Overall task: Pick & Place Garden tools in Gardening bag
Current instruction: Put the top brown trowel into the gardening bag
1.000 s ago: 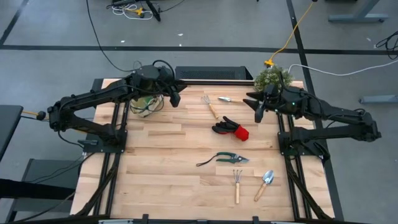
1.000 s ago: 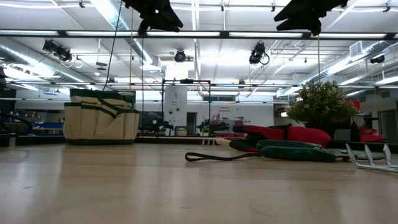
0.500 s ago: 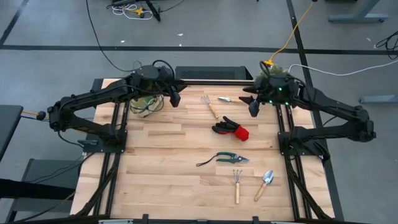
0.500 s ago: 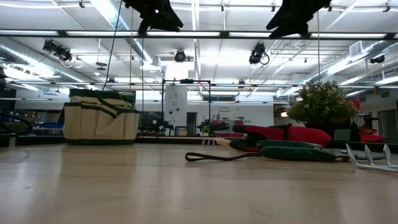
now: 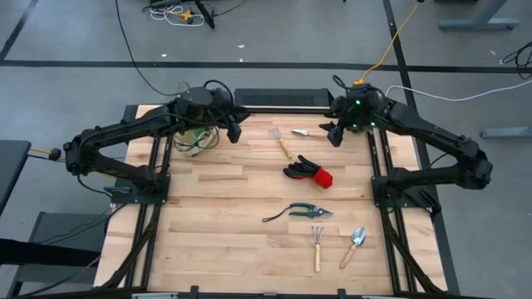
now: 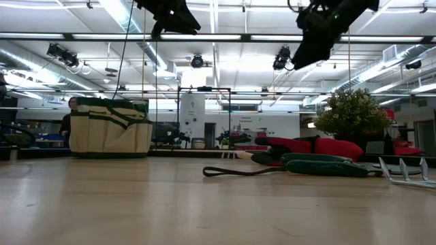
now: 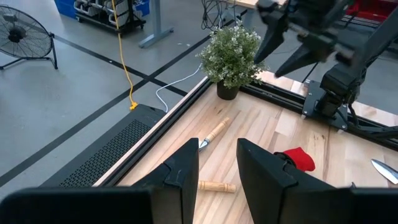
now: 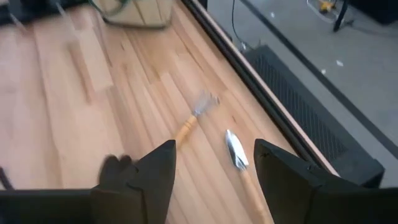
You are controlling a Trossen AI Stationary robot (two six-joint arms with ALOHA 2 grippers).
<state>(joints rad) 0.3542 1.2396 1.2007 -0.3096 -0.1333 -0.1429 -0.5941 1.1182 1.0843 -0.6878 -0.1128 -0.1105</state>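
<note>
Overhead, the gardening bag [image 5: 195,137] is mostly hidden beneath the left arm, with only its rim and a bit of green trim showing at the table's far left corner; the low view shows it whole, upright [image 6: 110,128]. The plant [image 6: 352,114] is covered from above by the right arm. The left gripper [image 5: 233,131] hangs just right of the bag, its fingers [image 7: 186,171] parted by a narrow gap with nothing between them. The right gripper [image 5: 335,135] hovers well to the right of the bag, above the far edge, fingers [image 8: 158,165] partly open and empty. Between the two grippers lie a wooden-handled fork [image 5: 280,141] and a small trowel [image 5: 301,132]. The gloves [image 5: 308,171] lie nearer the middle, farther from the bag. Beyond them, toward the near edge, rest the pruning shears [image 5: 301,212], a rake [image 5: 317,247] and a silver trowel [image 5: 355,244]. A person [image 6: 67,117] is partly hidden behind the bag.
</note>
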